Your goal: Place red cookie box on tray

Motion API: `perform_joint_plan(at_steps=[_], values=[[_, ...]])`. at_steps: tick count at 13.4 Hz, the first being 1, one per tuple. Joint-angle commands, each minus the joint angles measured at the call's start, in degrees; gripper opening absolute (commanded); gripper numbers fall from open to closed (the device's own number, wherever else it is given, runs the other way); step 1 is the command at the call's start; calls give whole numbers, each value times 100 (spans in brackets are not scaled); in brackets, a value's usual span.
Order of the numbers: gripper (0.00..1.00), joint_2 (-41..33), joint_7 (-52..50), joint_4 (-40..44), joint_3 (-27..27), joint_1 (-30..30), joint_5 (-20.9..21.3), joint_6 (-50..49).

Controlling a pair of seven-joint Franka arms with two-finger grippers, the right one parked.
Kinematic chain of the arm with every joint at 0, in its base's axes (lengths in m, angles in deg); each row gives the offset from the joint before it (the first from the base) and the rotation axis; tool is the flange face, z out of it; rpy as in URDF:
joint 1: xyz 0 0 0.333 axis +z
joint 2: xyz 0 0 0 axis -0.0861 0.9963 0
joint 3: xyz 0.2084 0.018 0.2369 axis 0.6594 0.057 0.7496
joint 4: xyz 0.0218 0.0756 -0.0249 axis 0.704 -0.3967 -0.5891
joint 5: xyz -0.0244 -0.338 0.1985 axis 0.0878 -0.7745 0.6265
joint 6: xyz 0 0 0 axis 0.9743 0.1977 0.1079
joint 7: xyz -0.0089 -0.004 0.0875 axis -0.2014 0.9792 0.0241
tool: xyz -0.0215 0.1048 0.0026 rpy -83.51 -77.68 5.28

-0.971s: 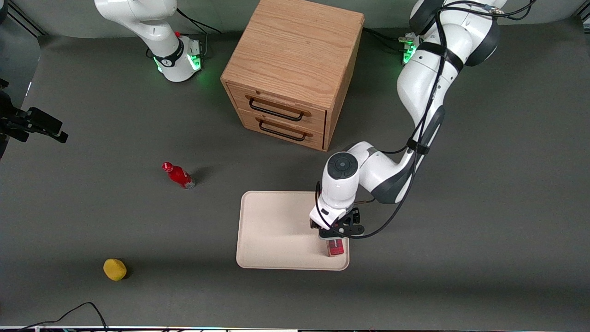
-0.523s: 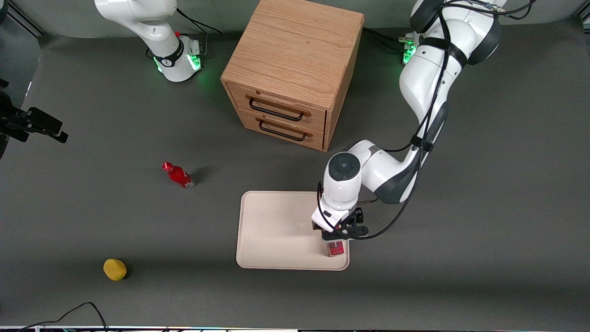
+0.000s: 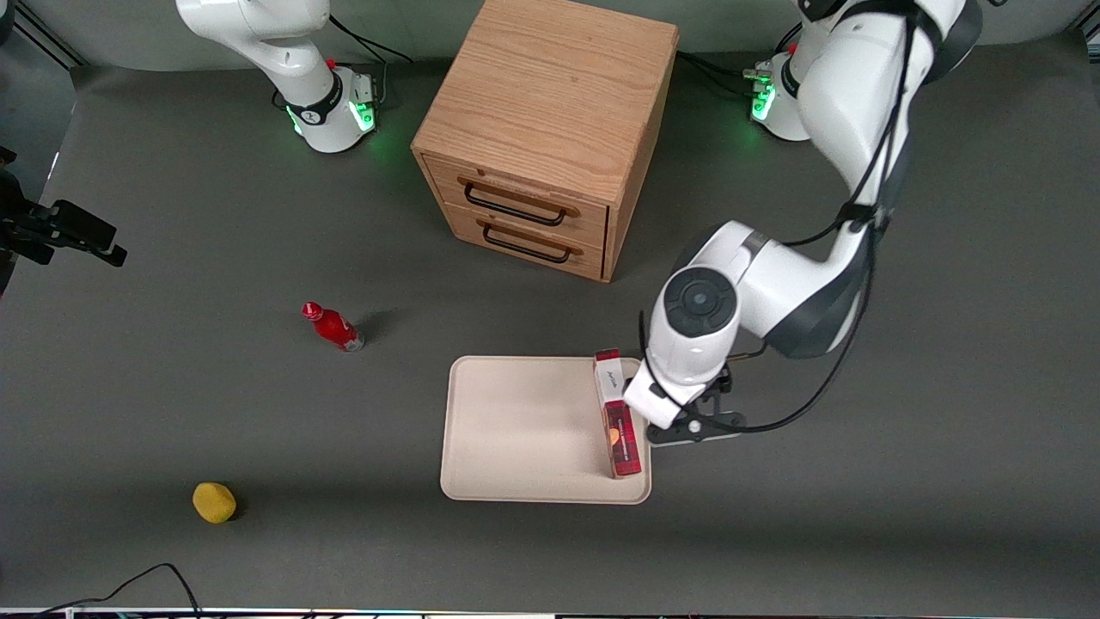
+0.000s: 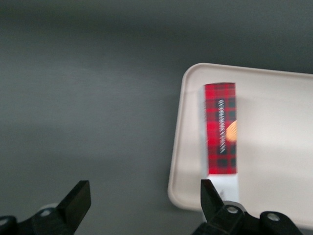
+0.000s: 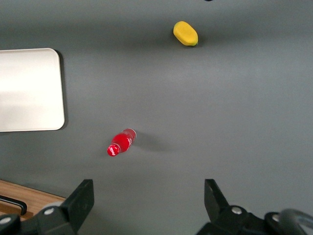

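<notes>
Cookie box (image 3: 618, 414) lies flat on the tray (image 3: 516, 430), along the tray's short edge nearest the working arm, just inside the rim. Long axis runs near-to-far in the front view, top to bottom of the frame with a slight tilt. White label end points away from the front camera, up-frame, at the tray's farther corner; the red plaid end points toward the camera and stops short of the nearer rim. A printed golden cookie shows about mid-length. In the wrist view the box (image 4: 220, 134) sits parallel to the tray (image 4: 274, 147) edge, close to it.

Gripper (image 3: 692, 427) hangs above the grey surface (image 3: 859, 481) just off the tray's edge, beside the box's middle, toward the working arm's end. Not touching the box. Jaws are spread wide and hold nothing; in the wrist view both fingers (image 4: 76, 200) show well apart, with surface and tray edge in the gap between them.

Elsewhere: wooden drawer unit (image 3: 550, 129) at upper centre of the front frame, farther from the camera than the tray, two drawers with dark handles. Small red bottle (image 3: 333, 327) lies on its side at left of centre, well apart from the tray. Yellow lump (image 3: 214, 502) at lower left of the frame, nearer the camera than the bottle.
</notes>
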Motion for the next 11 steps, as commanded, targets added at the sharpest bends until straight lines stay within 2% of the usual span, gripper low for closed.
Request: perform_joint_plan(at_steps=[1,3,6,11], values=[[100,-671,615,-189,-17,287,-589,-614],[100,-979,1115,-180,-26,585,-758,-1114],[100,-1427,1784,-163,-35,1016,-776,-1643],[100,-1999,2171,-171,-26,1640,-776,-2267]])
